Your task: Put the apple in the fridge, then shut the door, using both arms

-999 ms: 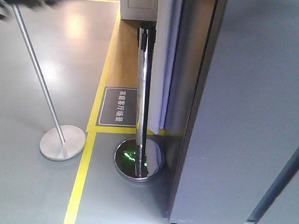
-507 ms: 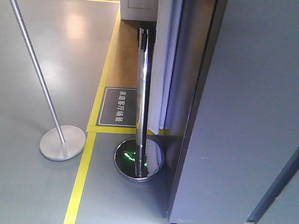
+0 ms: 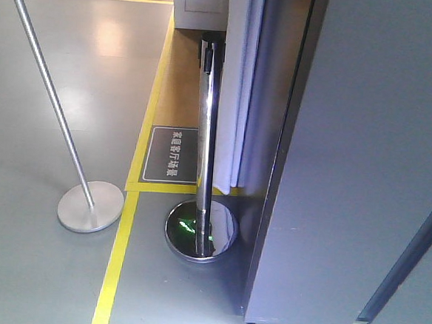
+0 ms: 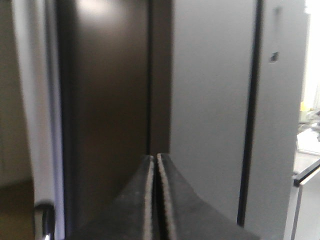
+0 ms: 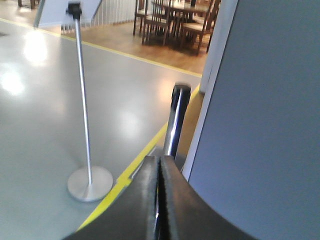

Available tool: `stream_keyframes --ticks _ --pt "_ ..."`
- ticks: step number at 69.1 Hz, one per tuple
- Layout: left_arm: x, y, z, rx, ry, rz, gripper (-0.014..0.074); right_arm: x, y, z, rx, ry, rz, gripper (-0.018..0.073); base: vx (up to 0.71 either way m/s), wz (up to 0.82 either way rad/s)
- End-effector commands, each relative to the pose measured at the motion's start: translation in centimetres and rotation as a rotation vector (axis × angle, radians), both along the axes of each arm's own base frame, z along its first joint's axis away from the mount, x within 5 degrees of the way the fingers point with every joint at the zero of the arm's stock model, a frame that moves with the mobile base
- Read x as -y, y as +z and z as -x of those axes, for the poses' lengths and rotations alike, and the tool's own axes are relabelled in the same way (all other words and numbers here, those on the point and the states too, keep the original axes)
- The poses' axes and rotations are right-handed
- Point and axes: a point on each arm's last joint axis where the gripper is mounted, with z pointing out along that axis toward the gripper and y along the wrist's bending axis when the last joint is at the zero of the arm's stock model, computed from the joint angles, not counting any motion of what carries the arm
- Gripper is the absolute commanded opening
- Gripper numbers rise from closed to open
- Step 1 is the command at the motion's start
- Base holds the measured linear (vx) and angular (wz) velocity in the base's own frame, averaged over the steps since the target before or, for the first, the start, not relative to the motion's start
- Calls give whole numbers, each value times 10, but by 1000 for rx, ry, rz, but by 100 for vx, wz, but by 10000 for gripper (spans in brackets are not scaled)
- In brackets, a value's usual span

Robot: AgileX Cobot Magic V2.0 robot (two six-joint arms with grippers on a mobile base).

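Judging by the tall dark grey fridge (image 4: 210, 100) seen shut, only withdrawal is required, both grippers (image 4: 155, 200) (image 5: 159, 200) pressed together empty

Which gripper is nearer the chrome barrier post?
Right, likely. The right gripper, shut, looks down on the chrome post; the left gripper, shut, faces the fridge.

fridge (image 3: 348, 179): dark grey, upright | door (image 4: 210, 100): apparently closed | apple: unseen
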Motion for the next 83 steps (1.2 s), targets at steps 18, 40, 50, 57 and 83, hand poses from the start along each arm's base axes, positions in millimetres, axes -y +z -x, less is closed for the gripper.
stream_keyframes --ticks 18,40,50,57,83 --pt "0 -123 50 -204 68 39 -8 0 -56 10 -45 -25 -17 -5 0 0" --pt "-5 -223 78 -351 131 296 -8 0 -71 9 -87 -22 -28 -5 0 0" --pt "-6 -226 77 -360 139 328 -8 -1 -71 9 -91 -15 -29 -5 0 0" --pt "-7 -226 77 -359 148 328 -8 -1 -71 9 -91 -15 -29 -5 0 0" --pt "0 -226 80 -367 64 313 -8 -1 -71 9 -91 -15 -29 -5 0 0"
